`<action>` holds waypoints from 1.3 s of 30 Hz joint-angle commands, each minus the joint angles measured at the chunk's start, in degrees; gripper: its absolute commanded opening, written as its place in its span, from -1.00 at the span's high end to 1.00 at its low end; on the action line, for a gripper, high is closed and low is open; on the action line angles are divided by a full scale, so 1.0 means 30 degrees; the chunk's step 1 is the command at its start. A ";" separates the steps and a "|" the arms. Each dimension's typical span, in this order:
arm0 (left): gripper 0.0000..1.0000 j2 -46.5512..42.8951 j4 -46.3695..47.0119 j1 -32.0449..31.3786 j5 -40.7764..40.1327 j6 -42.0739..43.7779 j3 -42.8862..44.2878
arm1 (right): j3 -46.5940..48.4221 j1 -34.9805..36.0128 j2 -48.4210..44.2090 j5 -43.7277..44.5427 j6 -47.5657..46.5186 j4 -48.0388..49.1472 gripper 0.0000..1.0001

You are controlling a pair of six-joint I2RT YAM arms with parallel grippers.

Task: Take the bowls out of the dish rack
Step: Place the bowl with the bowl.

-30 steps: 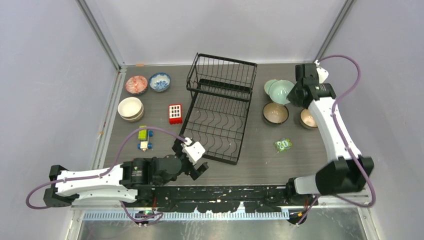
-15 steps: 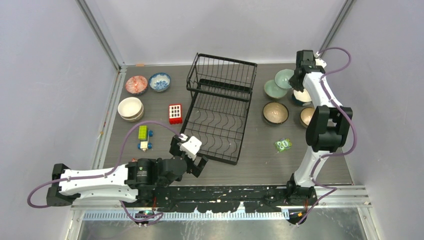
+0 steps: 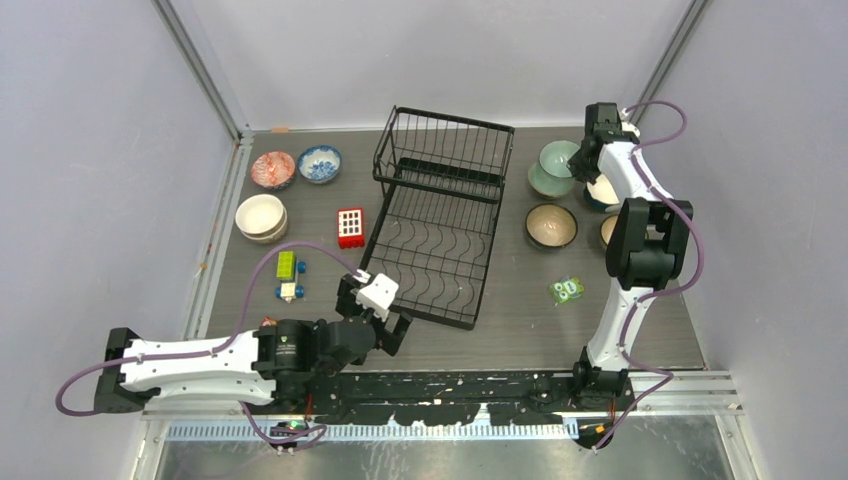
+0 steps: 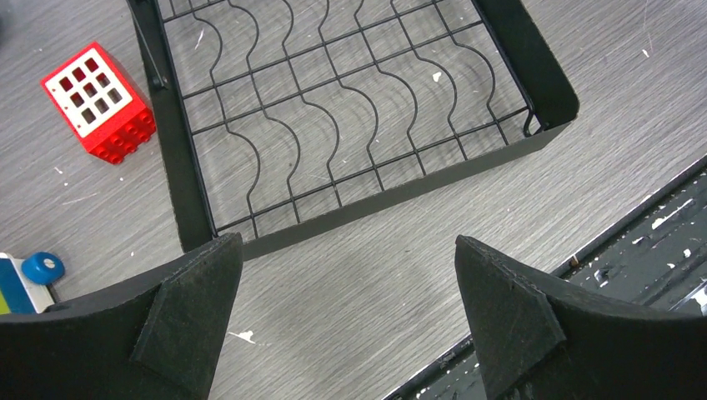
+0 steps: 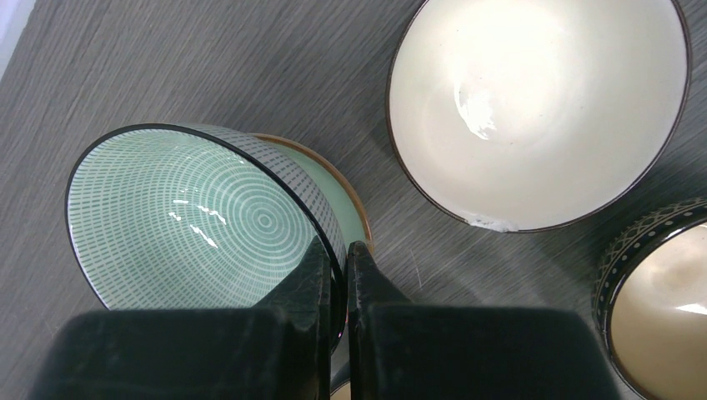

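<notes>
Right wrist view: the right gripper [image 5: 338, 250], jaws nearly together, pinches the rim of a pale green bowl [image 5: 192, 217], which is tilted over a second green bowl [image 5: 338, 187] (a cream-lined bowl [image 5: 534, 108] lies just beside). The left gripper [image 4: 346, 250] gapes wide, holding nothing, near the front rim of the dish rack [image 4: 179, 150], mid-table.
</notes>
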 commanded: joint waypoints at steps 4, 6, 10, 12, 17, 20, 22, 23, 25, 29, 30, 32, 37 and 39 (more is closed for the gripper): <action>-0.99 0.0400 0.0710 -0.0055 -0.0212 -0.1202 -0.0331 | 0.0372 0.0084 -0.0197 -0.0642 0.0652 0.1244 0.98; -0.99 0.0518 0.0730 -0.0069 -0.0115 -0.1402 -0.0260 | 0.0343 0.0124 -0.0056 -0.0701 0.0603 0.1158 0.96; -0.99 0.0608 0.0705 -0.0058 -0.0029 -0.1614 -0.0272 | 0.0337 0.0252 0.0228 -0.0861 0.0578 0.1070 0.92; -0.99 0.0597 0.0662 -0.0071 -0.0057 -0.1690 -0.0347 | 0.0436 0.0345 0.0367 -0.0868 0.0535 0.0970 0.91; -0.99 0.0538 0.0771 -0.0069 -0.0037 -0.1883 -0.0525 | 0.0545 0.0479 0.0715 -0.0810 0.0389 0.0668 0.87; -0.99 0.0564 0.0827 -0.0054 0.0020 -0.1941 -0.0589 | 0.0484 0.0508 0.0818 -0.0777 0.0304 0.0583 0.77; -0.99 0.0625 0.0861 -0.0056 0.0049 -0.1968 -0.0617 | 0.0429 0.0507 0.0851 -0.0802 0.0251 0.0569 0.67; -0.99 0.0652 0.0891 -0.0058 0.0065 -0.1977 -0.0615 | 0.0395 0.0501 0.0851 -0.0827 0.0243 0.0568 0.60; -1.00 0.0735 0.0855 -0.0064 0.0052 -0.1948 -0.0601 | 0.0401 0.0504 0.0830 -0.0863 0.0215 0.0583 0.50; -0.99 0.0818 0.0834 -0.0058 0.0073 -0.1976 -0.0585 | 0.0408 0.0508 0.0632 -0.0773 0.0141 0.0496 0.27; -0.99 0.0815 0.0821 -0.0080 0.0056 -0.1967 -0.0593 | 0.0388 0.0490 0.0578 -0.0751 0.0127 0.0467 0.20; -0.99 0.0831 0.0821 -0.0055 0.0053 -0.1970 -0.0553 | 0.0408 0.0508 0.0384 -0.0651 0.0047 0.0411 0.08; -0.99 0.0881 0.0636 -0.0061 0.0096 -0.1976 -0.0375 | 0.0435 0.0480 -0.0197 -0.0161 -0.0206 0.0055 -0.14; -0.99 0.0917 0.0506 -0.0061 0.0143 -0.1985 -0.0257 | 0.0432 0.0496 -0.0517 0.0100 -0.0360 -0.0215 -0.22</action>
